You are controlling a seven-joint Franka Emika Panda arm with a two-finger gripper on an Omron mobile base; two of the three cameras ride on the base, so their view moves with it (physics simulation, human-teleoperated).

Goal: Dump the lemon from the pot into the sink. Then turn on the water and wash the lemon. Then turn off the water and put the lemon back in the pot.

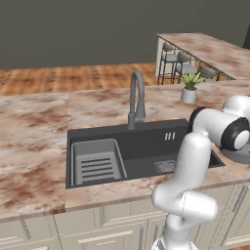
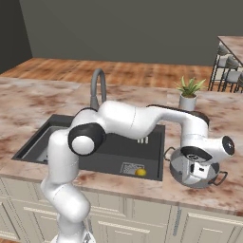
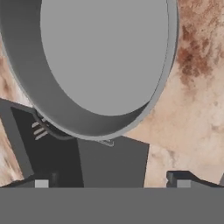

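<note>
1. Marble bench (image 2: 28, 102) carries the sink (image 2: 61, 130), dark and recessed, with a ribbed rack insert (image 1: 96, 163) at one end.
2. Lemon (image 2: 141, 172) lies in the sink beside the drain grate (image 2: 131, 167).
3. Pot (image 2: 182, 170) sits on the bench just beside the sink, nothing inside it.
4. Gripper (image 2: 198, 173) hangs over the pot, jaws spread wide, holding nothing.
5. Faucet (image 1: 136, 97) and plant (image 2: 188, 94) stand behind the sink.

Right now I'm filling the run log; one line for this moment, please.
gripper: open, above pot | pot: empty, on counter right of sink | lemon: in sink by drain | water: off
</note>
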